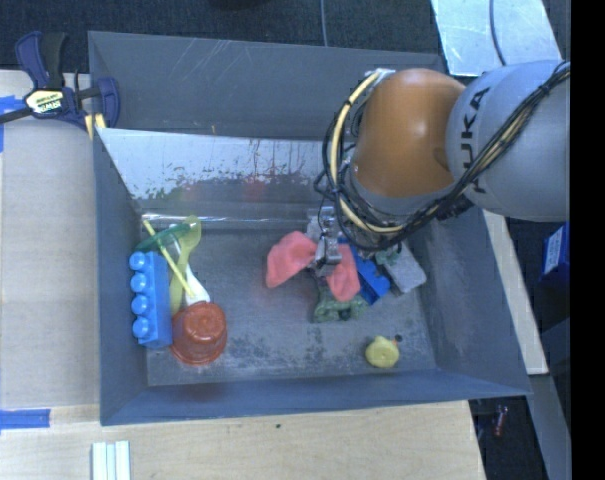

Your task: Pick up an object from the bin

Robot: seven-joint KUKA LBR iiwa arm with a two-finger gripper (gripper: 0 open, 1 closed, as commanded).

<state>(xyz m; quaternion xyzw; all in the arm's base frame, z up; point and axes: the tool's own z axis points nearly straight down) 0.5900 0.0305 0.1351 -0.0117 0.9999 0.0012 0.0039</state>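
Mostly the orange wrist cover [402, 133] & cables [337, 158] hide the gripper [328, 250]; can't tell how far open it is, or if it has hold of anything. Under it, centre-right of bin [232, 88]: pink floppy thing [290, 258], crumpled, partly covered, long axis approx. upper left to lower right. Blue block [374, 280] & green piece [337, 310] just beside.
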